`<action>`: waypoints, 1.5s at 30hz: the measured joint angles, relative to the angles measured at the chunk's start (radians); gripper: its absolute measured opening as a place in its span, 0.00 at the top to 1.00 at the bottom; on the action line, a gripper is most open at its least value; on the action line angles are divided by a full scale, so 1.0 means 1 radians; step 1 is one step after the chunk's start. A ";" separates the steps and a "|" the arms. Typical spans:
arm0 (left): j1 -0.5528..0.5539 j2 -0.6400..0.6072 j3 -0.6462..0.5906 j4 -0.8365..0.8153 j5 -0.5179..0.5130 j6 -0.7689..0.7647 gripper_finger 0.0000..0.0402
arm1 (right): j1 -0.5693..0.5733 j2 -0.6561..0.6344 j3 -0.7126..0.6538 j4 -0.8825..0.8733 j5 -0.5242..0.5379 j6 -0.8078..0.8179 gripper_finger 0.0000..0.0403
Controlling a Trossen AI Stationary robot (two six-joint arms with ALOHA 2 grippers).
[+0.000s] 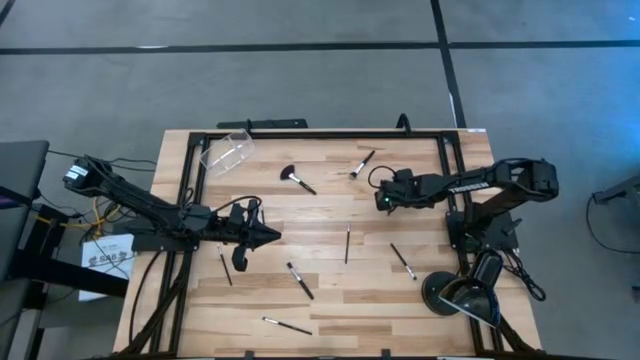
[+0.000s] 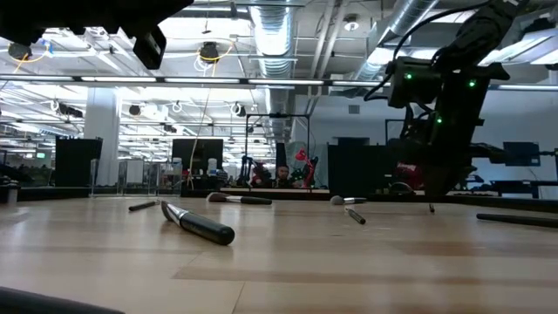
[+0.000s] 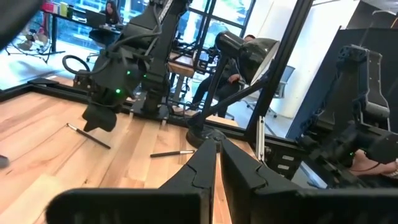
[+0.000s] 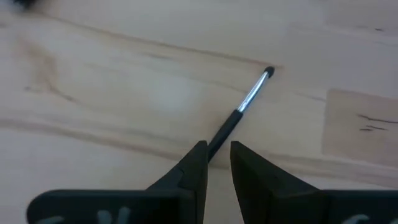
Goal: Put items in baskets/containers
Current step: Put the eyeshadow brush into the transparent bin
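Our right gripper [image 4: 216,163] hovers near the desk's far right corner, jaws narrowly parted around a slim brush [image 4: 245,111]; we should descend squarely before closing. The left gripper [image 1: 268,236], closed and empty, waits mid-left. The clear container stands upright by the far edge.

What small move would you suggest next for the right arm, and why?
Probably close the right gripper: its jaws stand slightly apart, and the handle end of a makeup brush appears to lie in the gap between them, not yet pinched.
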 joint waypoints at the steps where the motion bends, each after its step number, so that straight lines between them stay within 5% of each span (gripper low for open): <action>1: 0.000 0.000 0.000 0.000 0.000 0.000 0.95 | -0.006 0.000 0.000 0.000 -0.001 -0.001 0.84; 45: 0.001 0.001 0.000 0.000 -0.015 -0.001 0.95 | -0.014 -0.001 -0.089 0.116 -0.001 -0.029 0.85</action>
